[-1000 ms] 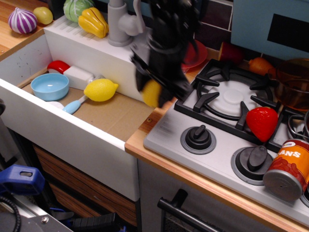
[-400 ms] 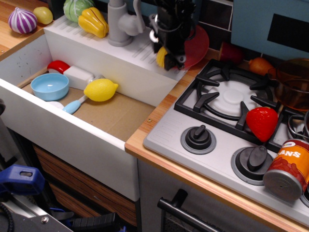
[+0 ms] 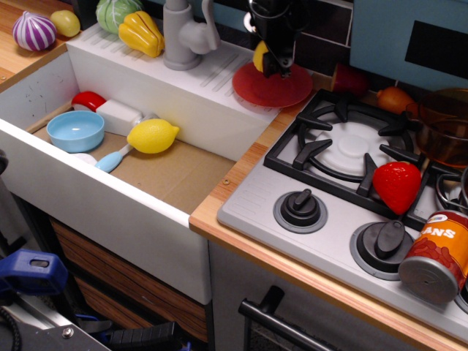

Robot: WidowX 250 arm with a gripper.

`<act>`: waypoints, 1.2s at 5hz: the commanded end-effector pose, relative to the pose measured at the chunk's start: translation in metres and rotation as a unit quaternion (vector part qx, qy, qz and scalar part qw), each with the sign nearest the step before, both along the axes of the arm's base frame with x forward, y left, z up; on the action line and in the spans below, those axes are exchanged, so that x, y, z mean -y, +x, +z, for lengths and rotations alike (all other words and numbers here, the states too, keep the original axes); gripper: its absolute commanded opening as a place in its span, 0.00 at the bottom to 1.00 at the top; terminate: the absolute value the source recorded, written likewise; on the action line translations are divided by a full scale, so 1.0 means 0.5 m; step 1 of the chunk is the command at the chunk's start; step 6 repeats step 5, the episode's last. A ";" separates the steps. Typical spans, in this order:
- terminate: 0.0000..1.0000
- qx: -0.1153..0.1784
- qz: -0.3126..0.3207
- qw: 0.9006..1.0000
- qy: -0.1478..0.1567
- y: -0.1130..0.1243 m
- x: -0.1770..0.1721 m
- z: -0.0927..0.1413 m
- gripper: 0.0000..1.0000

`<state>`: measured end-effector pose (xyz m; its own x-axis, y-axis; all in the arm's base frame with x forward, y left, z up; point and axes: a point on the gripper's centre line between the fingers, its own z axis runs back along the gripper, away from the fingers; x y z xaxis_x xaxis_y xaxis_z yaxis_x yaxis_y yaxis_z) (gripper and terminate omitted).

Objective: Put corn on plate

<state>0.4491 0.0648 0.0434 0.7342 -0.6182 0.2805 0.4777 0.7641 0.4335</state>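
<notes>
Corn: yellow, held between my closed gripper fingers, directly over the plate. Plate: red, round, on the drainboard behind the sink, right of the faucet. Sink: holds lemon, blue bowl. Strawberry on the burner grate.

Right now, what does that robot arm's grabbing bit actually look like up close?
The end effector is black all over, a chunky, boxy block narrowing downward into dark fingers. Its surface looks matte with a few glossy highlights. A small pale round patch shows near its upper left edge. No cables, labels or markings can be made out; the arm above is cut off by the top of the picture.
</notes>
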 end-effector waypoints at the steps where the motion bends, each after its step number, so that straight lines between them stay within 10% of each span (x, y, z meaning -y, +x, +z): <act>1: 0.00 0.020 -0.022 0.999 -0.022 0.026 -0.009 0.037 1.00; 4: 0.00 0.014 -0.008 0.999 -0.032 0.010 -0.013 0.039 1.00; 5: 1.00 0.014 -0.008 0.999 -0.032 0.010 -0.013 0.039 1.00; 6: 1.00 0.014 -0.008 0.999 -0.032 0.010 -0.013 0.039 1.00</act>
